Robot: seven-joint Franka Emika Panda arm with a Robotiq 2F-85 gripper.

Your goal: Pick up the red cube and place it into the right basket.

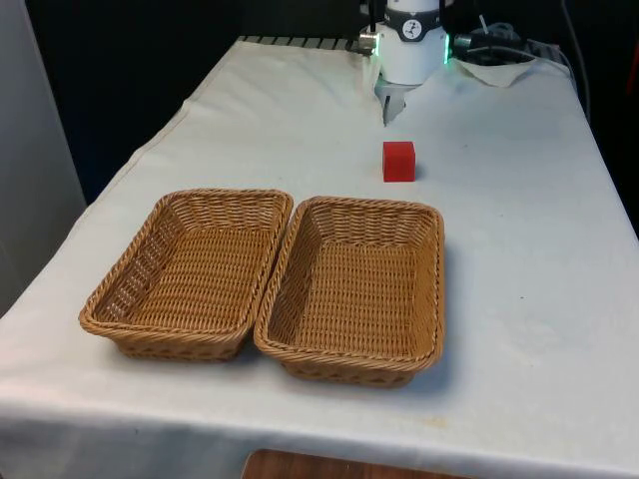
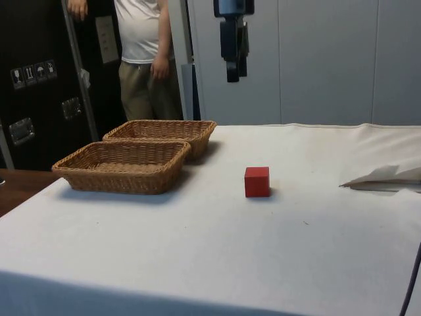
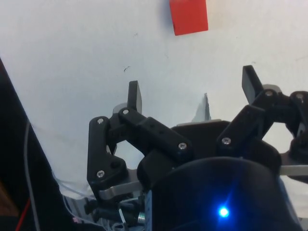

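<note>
The red cube point(image 1: 398, 161) point(image 2: 256, 182) point(image 3: 188, 17) rests on the white cloth, just beyond the far rim of the right basket point(image 1: 437, 261) point(image 2: 125, 183). The left basket point(image 1: 226, 194) point(image 2: 164, 124) lies beside it, their long sides touching. Both wicker baskets hold nothing. My gripper point(image 1: 389, 110) point(image 2: 233, 74) point(image 3: 192, 89) hangs high above the table, roughly above the cube and slightly towards the baskets. Its fingers point(image 3: 135, 95) are spread wide and nothing is between them, so it is open.
A crumpled white sheet point(image 1: 499, 68) point(image 2: 385, 178) lies near the robot's end, on the front view's right. A person point(image 2: 141, 59) stands behind the baskets in the side view. A thin cable point(image 2: 412, 283) runs down at the table's near corner.
</note>
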